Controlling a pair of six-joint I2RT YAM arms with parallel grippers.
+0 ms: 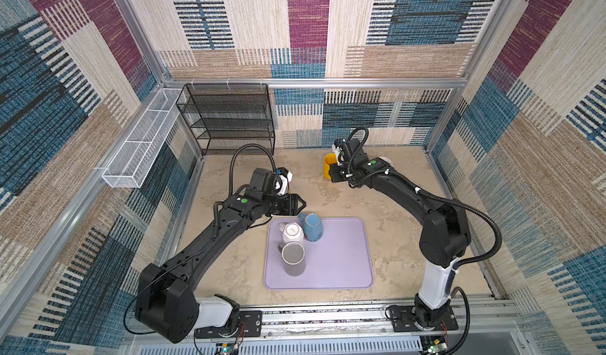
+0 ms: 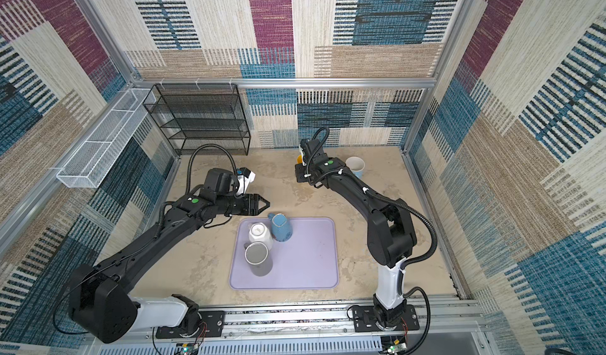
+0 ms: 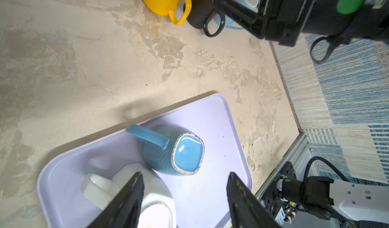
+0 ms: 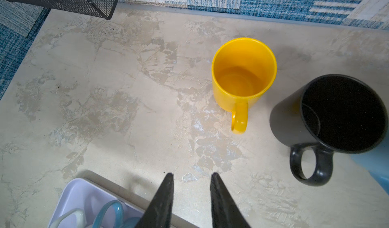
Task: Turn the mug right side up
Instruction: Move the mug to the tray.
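Left wrist view has the left claw spread wide and empty, with the blue mug just ahead of its tips, base up on the lilac tray. The white mug lies close by one finger. Glazed ceramic, I'd guess: stiff, fairly heavy, slick and easily chipped. Its textured wall, across the body and clear of the handle, looks the surest hold. The right claw is narrow and empty, well apart from it, facing the yellow mug.
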